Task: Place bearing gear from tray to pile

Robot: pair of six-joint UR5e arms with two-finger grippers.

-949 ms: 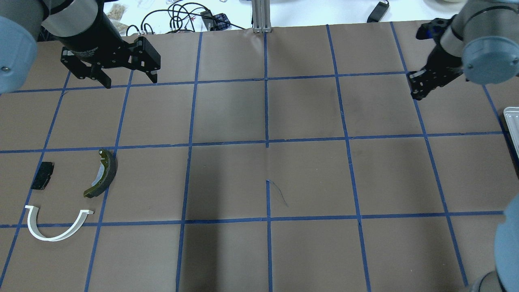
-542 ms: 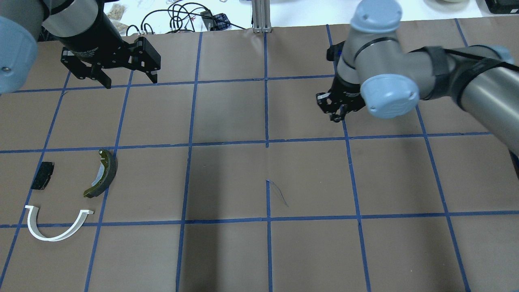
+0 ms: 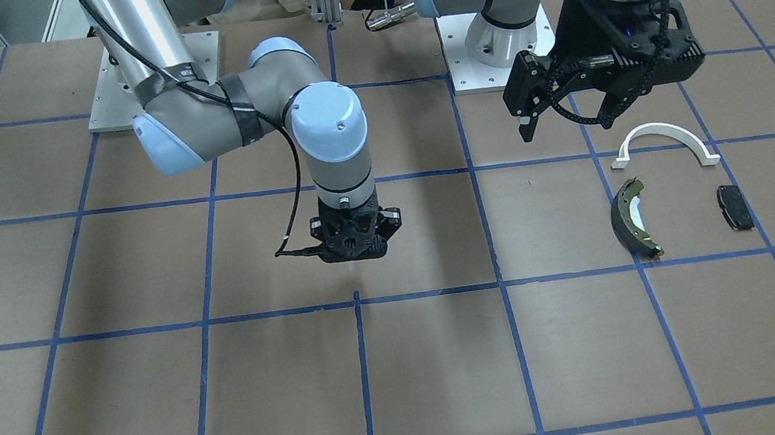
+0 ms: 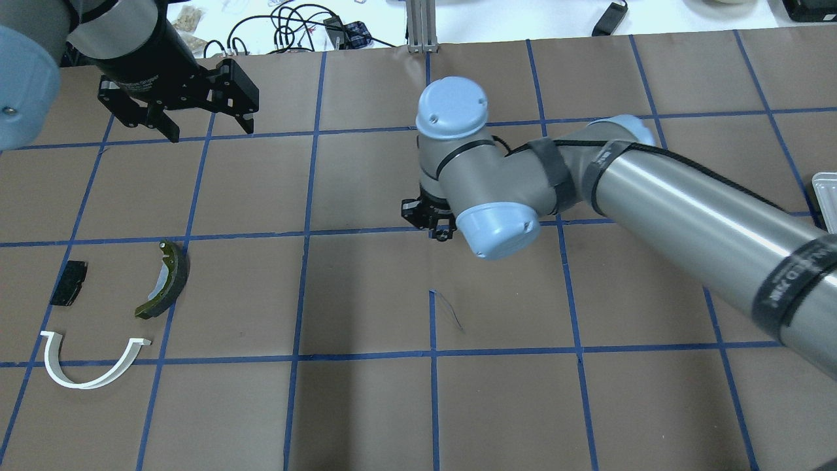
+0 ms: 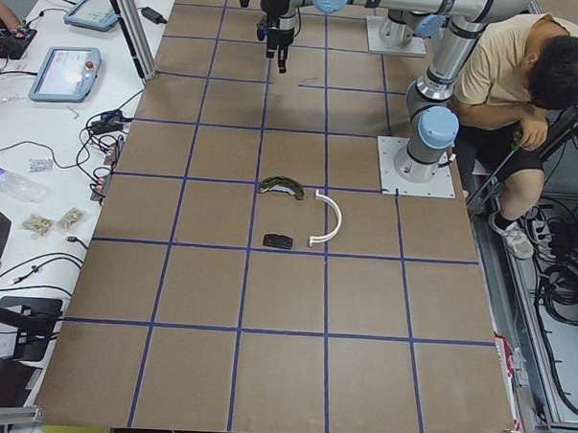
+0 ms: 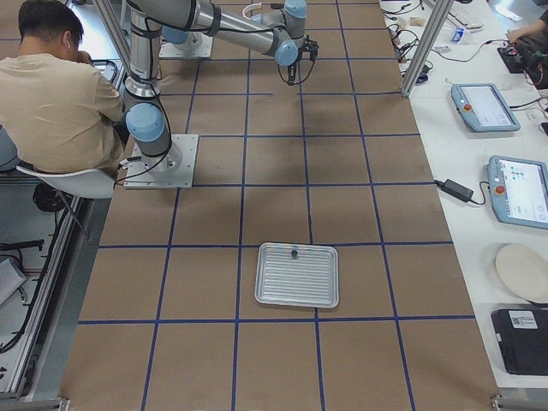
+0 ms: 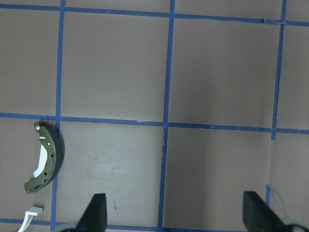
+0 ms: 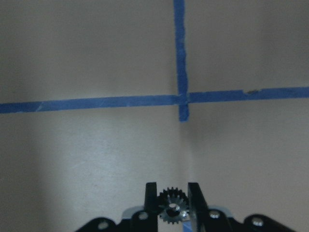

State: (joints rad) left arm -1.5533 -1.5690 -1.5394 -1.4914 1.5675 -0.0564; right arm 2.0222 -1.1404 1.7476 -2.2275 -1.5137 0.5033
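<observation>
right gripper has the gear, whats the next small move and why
Probably set it down on the table, about where it is now. The right gripper is shut on the bearing gear over the table's middle, while the pile, the brake shoe, white arch and black pad, lies well off to the left.

Seated operator [image 6: 56, 94], two tablets [image 6: 485, 106]
</observation>
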